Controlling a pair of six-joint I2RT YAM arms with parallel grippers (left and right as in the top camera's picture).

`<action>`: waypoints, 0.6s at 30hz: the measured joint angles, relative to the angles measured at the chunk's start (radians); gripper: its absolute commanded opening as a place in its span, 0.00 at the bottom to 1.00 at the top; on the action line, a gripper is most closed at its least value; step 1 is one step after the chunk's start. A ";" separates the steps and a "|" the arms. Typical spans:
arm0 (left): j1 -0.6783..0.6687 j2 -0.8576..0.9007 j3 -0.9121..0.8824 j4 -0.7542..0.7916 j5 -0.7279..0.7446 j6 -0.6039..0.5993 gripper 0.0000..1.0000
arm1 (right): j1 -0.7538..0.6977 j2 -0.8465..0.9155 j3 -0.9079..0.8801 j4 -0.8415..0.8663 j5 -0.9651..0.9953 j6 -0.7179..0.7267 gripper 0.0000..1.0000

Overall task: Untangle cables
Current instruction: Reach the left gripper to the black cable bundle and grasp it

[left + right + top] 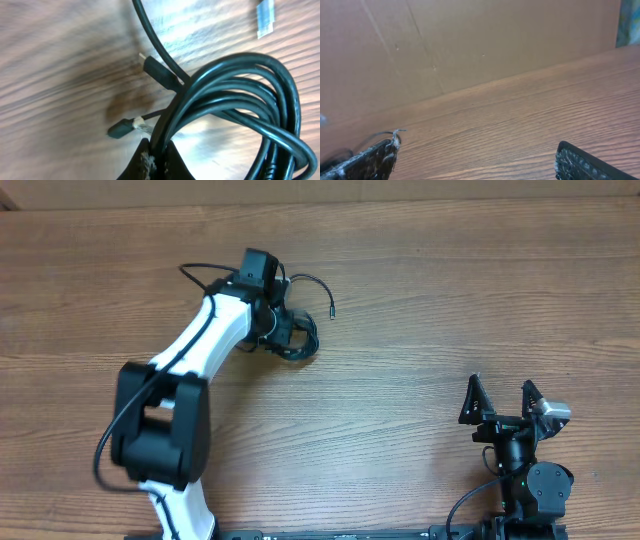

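Reaching up the left side of the table (420,290), the left arm (195,342) sits right on top of the cables (303,348), which lie bunched in a small black coil towards the far edge, left of centre. The left gripper (156,161) is pressed together, and the wrist view shows it pinching a few strands at the coil's edge, right where the loops crowd in. Two plugs poke out beside the coil: a bigger plug (159,73) tucked under a crossing strand, and a small plug (119,131) hanging above the wood. One loose end (331,310) curls away to the right of the coil. Over in the near right corner, the right gripper (500,385) is well apart from the cables, its fingers (370,161) spread wide with only bare wood between them, facing a brown wall (495,45).
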 measured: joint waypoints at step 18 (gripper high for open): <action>0.000 -0.285 0.042 -0.287 0.000 -0.711 0.04 | 0.000 0.000 0.000 0.068 -0.504 0.610 0.92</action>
